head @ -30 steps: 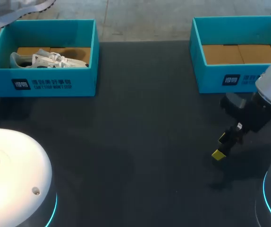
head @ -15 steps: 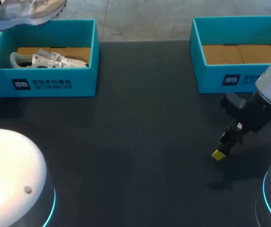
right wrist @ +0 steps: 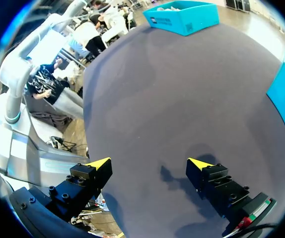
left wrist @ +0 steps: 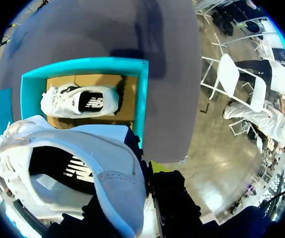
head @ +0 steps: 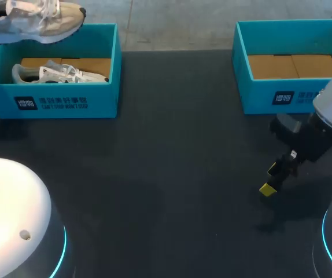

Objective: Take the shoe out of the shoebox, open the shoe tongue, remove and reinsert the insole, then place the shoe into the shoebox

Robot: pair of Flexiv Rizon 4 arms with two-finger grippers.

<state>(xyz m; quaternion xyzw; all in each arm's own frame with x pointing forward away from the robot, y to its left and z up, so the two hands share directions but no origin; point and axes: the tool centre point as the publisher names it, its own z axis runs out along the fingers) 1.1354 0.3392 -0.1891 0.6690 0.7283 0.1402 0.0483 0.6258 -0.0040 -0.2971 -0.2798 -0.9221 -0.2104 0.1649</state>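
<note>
Two teal boxes stand along the far side of the dark tabletop [head: 166, 174], well apart from one another: the left shoebox [head: 56, 103] and the right shoebox [head: 293, 95], whose brown cardboard floor shows. From where I stand, the lifted shoe [head: 36, 20], pale with a thick light sole, hangs in the air above the far left corner of the left shoebox, clear of its rim and roughly level. In the left wrist view that same shoe fills the space right at the left pincer [left wrist: 137, 188], its dark opening and grey heel collar turned toward the camera. The black fingers are closed on the heel end, with one yellow tip peeking out just beside the collar. Below it, a second shoe [left wrist: 80, 100] stands on its sole on the cardboard floor inside the left shoebox. Over on the other side, the right pincer [head: 273, 176] hovers over bare tabletop, nearer than the right shoebox and apart from it. Its two yellow-tipped fingers are spread wide, with nothing between them and touching nothing.
</note>
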